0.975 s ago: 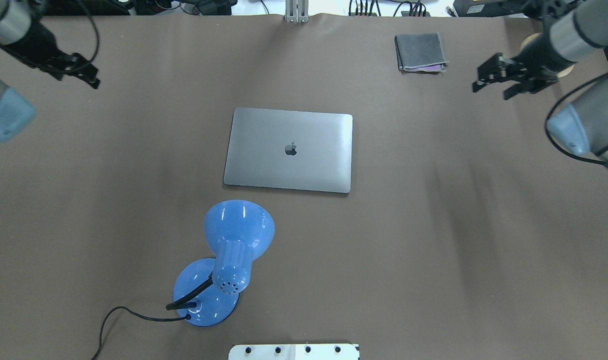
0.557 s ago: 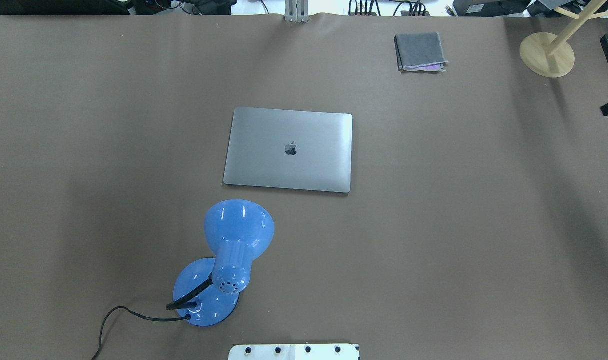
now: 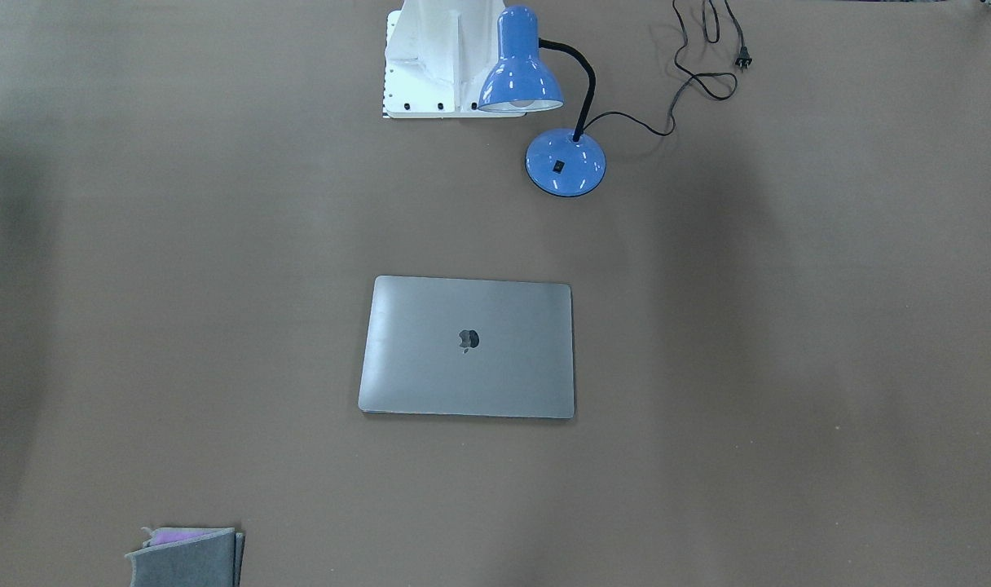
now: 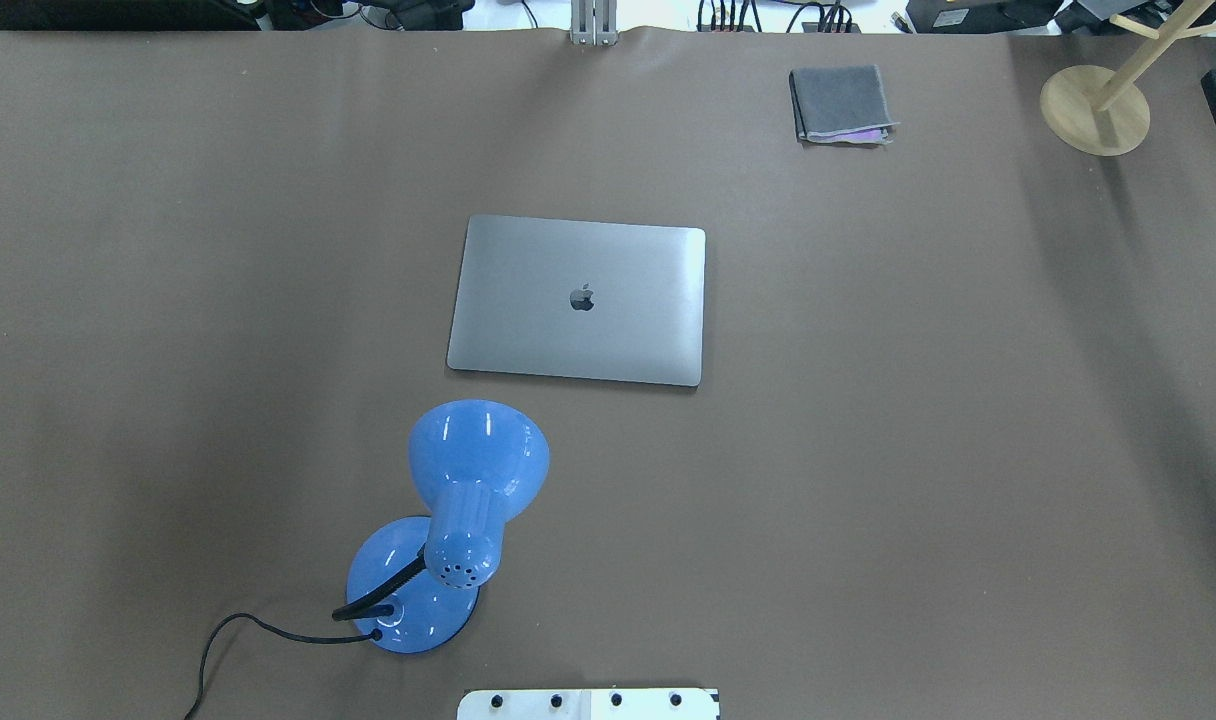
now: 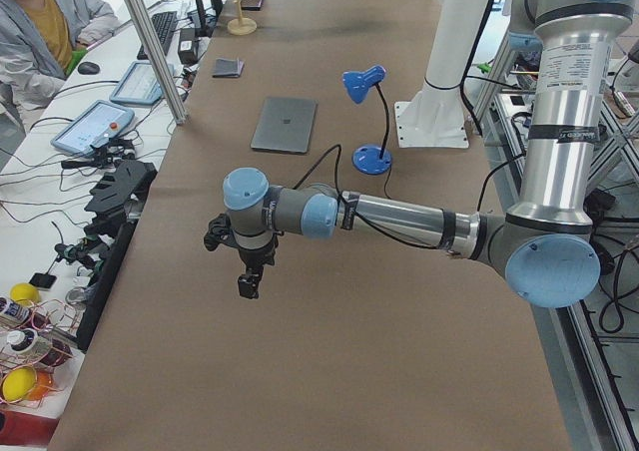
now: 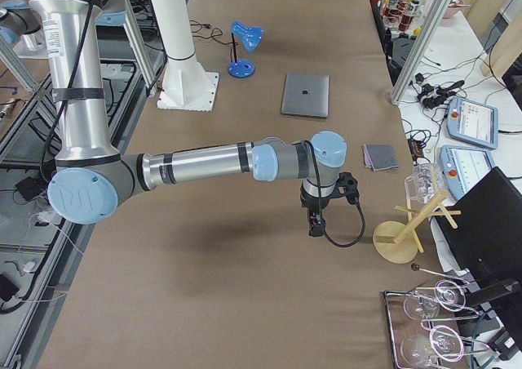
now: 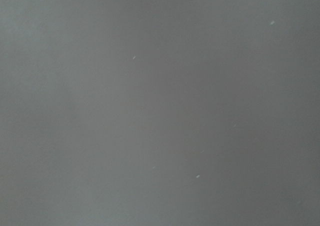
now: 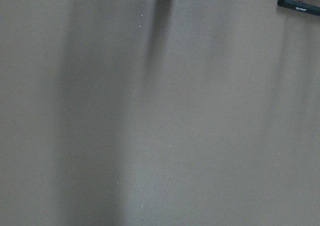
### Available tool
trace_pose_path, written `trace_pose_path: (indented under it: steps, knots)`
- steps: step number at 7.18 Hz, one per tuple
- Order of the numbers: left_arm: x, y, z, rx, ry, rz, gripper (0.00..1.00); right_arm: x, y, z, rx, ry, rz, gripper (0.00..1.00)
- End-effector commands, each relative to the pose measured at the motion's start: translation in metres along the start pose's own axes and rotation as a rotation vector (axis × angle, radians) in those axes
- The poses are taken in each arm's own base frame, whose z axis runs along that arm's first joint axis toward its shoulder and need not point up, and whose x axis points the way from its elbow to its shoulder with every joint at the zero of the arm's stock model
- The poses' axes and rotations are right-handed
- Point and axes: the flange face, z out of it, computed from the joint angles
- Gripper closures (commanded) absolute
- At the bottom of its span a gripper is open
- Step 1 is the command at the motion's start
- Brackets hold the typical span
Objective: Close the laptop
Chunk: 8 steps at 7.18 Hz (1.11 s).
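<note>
The laptop (image 4: 578,300) lies flat with its lid down, the grey lid and dark apple logo facing up, in the middle of the brown table. It also shows in the front view (image 3: 467,346) and both side views (image 5: 285,124) (image 6: 305,95). My left gripper (image 5: 248,281) hangs over the table's left end, far from the laptop. My right gripper (image 6: 314,226) hangs over the right end, also far from it. Neither shows in the overhead or front view, so I cannot tell whether they are open or shut. The left wrist view shows only bare table cloth, the right one also the corner of a black-framed object.
A blue desk lamp (image 4: 468,500) with a black cord stands near the robot's white base (image 4: 588,703). A grey felt pouch (image 4: 840,103) lies at the far right. A wooden stand (image 4: 1095,108) is in the far right corner, beside a rack of glasses (image 6: 432,336).
Both arms, at the far corners of the overhead view a second ago, have moved out of it to the sides. The laptop has not moved.
</note>
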Motion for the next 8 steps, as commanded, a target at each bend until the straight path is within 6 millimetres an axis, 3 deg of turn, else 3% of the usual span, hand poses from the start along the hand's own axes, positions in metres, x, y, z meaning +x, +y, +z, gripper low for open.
trace_pose_path:
  steps: [1, 3, 6, 7, 8]
  knots:
    - [0.005, -0.002, -0.006, 0.016, 0.007, -0.039, 0.02, -0.004, 0.001, -0.005, 0.011, -0.003, -0.013, 0.00]
    - [0.023, -0.003, -0.019, 0.042, 0.082, -0.018, 0.02, -0.006, 0.004, -0.008, 0.018, 0.006, -0.020, 0.00]
    - [0.017, 0.011, -0.014, 0.030, 0.079, -0.034, 0.02, -0.003, 0.007, -0.006, 0.013, 0.014, -0.014, 0.00]
    - [0.013, 0.016, -0.033, 0.061, 0.071, -0.047, 0.02, -0.004, 0.009, -0.006, 0.014, 0.011, -0.011, 0.00]
    - [0.001, 0.028, -0.021, 0.036, 0.050, -0.069, 0.02, -0.005, 0.009, -0.006, 0.015, 0.011, -0.016, 0.00]
